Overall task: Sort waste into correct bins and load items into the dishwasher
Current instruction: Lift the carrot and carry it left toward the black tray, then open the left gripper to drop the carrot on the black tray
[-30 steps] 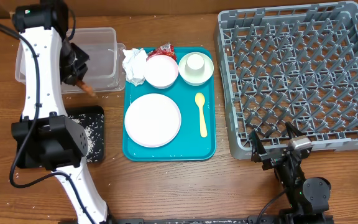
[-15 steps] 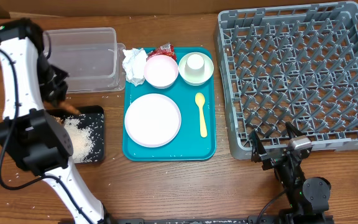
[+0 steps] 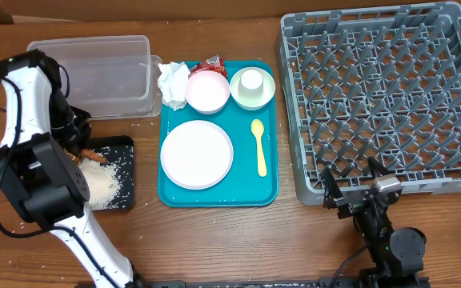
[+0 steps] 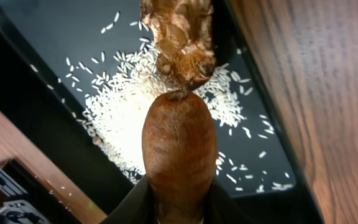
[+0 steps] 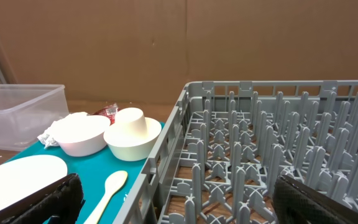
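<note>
My left gripper (image 3: 78, 146) is shut on a brown food scrap (image 4: 179, 149) and holds it over the black tray (image 3: 123, 152), which has a pile of white rice (image 3: 98, 181) in it. A second brown piece (image 4: 178, 37) lies in the tray beyond the scrap's tip. The clear tub (image 3: 102, 72) stands behind. On the teal tray (image 3: 264, 189) lie the napkin (image 3: 173, 80), red wrapper (image 3: 212, 66), a bowl (image 3: 207, 90), a bowl with the cup (image 3: 251, 79), the plate (image 3: 197, 154) and the spoon (image 3: 259, 146). My right gripper (image 5: 179, 205) is open and empty at the grey rack's (image 3: 382, 96) front edge.
Loose rice grains lie scattered on the wood around the black tray and on the teal tray. The left arm's white body (image 3: 22, 104) stretches over the table's left side. A brown cardboard wall (image 5: 179, 43) stands behind the table.
My left gripper has moved with the brown scrap from the clear tub toward me, down over the black tray. The rice pile is now uncovered. The right arm has not moved.
</note>
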Tool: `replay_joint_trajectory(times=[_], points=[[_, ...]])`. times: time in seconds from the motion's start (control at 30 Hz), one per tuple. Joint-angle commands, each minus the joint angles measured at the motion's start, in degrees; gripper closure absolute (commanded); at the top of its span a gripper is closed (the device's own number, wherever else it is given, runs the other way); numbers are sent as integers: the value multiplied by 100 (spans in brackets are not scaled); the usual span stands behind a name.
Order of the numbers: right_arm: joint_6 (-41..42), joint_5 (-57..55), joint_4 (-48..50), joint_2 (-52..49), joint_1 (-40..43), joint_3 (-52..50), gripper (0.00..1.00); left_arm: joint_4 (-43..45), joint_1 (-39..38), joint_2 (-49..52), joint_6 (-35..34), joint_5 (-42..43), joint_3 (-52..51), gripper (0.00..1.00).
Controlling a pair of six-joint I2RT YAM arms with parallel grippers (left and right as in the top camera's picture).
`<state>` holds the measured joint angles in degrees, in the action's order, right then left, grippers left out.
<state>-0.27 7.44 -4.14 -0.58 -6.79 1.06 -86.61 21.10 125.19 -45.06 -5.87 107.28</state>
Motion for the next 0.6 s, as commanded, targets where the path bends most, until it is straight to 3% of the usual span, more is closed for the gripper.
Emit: replay_joint_trajectory(times=[0.0, 0.27, 0.43, 0.57], points=[[-39, -35, 13, 42, -13, -59, 0, 153, 90, -120, -173, -74, -291, 76], [-39, -35, 13, 42, -13, -59, 0, 415, 262, -120, -168, -76, -721, 75], [-37, -35, 13, 42, -13, -59, 0, 540, 260, -120, -166, -160, -881, 59], [-39, -35, 13, 42, -13, -59, 0, 496, 260, -120, -166, -247, -881, 52]])
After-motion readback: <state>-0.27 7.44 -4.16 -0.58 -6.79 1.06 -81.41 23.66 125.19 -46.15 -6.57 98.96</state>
